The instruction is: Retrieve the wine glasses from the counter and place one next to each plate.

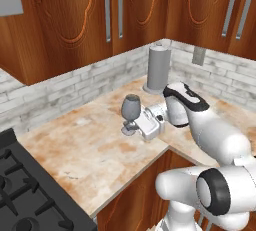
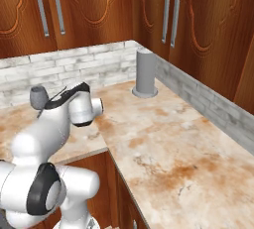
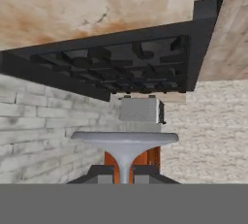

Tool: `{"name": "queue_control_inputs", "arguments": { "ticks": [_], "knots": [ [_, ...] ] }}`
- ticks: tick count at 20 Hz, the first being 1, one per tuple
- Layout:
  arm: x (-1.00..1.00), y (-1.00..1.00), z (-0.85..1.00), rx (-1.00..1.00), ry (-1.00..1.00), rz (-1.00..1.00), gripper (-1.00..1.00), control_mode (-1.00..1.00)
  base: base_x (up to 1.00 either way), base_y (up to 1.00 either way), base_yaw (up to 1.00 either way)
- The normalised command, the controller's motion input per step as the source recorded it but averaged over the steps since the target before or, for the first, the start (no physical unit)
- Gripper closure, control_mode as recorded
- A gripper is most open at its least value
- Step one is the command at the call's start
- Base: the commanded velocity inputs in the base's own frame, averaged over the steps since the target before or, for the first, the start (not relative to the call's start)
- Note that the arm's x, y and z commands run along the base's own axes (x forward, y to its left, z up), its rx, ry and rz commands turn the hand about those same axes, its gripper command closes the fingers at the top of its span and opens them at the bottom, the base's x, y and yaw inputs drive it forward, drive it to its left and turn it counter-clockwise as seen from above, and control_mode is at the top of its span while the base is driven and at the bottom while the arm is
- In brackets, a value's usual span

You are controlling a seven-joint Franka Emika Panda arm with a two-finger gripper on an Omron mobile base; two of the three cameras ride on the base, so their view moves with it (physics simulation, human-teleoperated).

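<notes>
The counter (image 1: pixel 85 145) ran into its back corner, where a tall grey cylinder (image 1: pixel 158 69) stood. Above the counter's front edge the gripper (image 1: pixel 131 125) was clenched on the stem of a wine glass (image 1: pixel 131 107); carrying it upright and slowly seemed wise.

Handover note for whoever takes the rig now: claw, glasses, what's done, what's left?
Claw: shut on the wine glass by its stem, low over the counter beside the stove; whether its foot has left the stone can't be told.
Grey cylinder stands in the back corner.
Done: first glass gripped.
Left: carry it to a plate, then fetch the other glass for the other plate. Second glass and plates aren't in these pictures.
</notes>
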Motion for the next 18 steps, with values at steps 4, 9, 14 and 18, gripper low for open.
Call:
{"name": "queue_control_inputs", "arguments": {
  "ticks": [4,9,14,18],
  "knots": [
    [-0.03,-0.01,0.02,0.02,0.00,0.00,1.00,-1.00,0.00,0.00,0.00],
    [-0.47,0.27,-0.01,0.00,0.00,0.10,1.00,-1.00,0.00,0.00,0.00],
    [0.00,0.00,0.00,0.00,0.00,0.00,1.00,1.00,-0.99,0.44,0.49],
    [0.00,0.00,0.00,0.00,0.00,0.00,1.00,1.00,-0.78,0.25,0.68]
  ]
}}
